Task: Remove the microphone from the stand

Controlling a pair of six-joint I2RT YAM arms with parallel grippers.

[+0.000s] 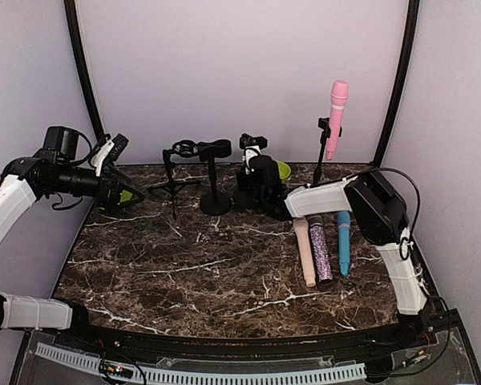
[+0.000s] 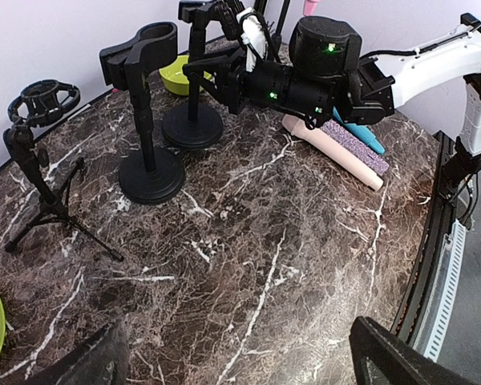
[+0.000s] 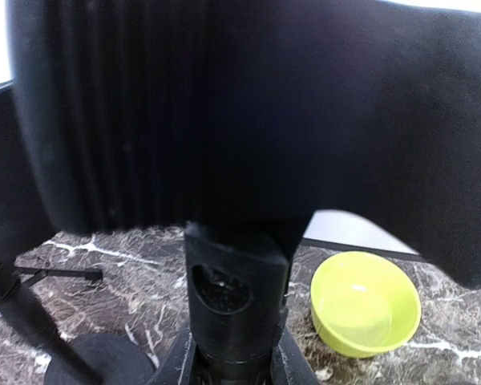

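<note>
- Find the pink microphone [image 1: 338, 108] clipped near-upright, head up, in the slim stand [image 1: 321, 156] at the back right of the marble table [image 1: 184, 273].
- See the right gripper [image 2: 212, 80] low beside an empty clip stand [image 2: 192, 127] at mid-back; it is clenched, with its wrist view blocked by black.
- From there, look right and upward for the target, well apart.
- See the left gripper [image 2: 240, 361] spread wide, holding nothing, far on the opposite side.
- Judge the right arm plainly nearer.
- Expect to close across the long axis from the side, then lift along it.
- Ignore the three loose microphones [image 1: 325, 249] lying flat near the stand's foot.
</note>
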